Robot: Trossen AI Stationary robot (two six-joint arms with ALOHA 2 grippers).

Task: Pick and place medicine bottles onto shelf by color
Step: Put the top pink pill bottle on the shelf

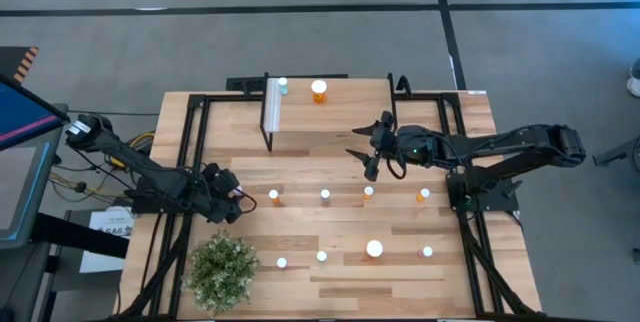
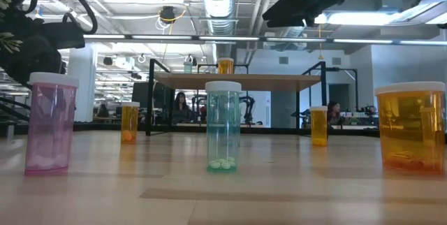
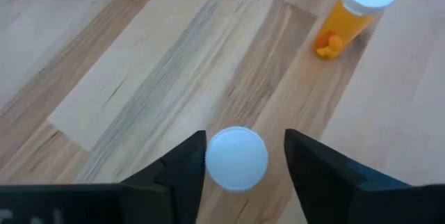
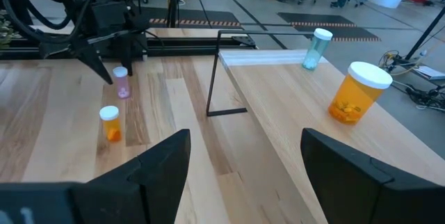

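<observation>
White cap of a pink bottle (image 3: 237, 158) sits between your left gripper's (image 3: 243, 165) spread fingers, not yet clamped; the high view shows it only partly at that gripper. Your right gripper (image 1: 366, 154) hangs open and empty by the shelf (image 1: 330, 122), which holds an orange bottle (image 1: 319, 90) and a blue-green bottle (image 1: 282, 86) at its far edge.

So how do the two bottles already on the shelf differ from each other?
The orange bottle is clearly larger and wider than the blue-green bottle. The orange one stands nearer the middle of the shelf; the blue-green one stands by the shelf's white edge strip. Both stand upright with white caps, and neither gripper is touching them.
</observation>
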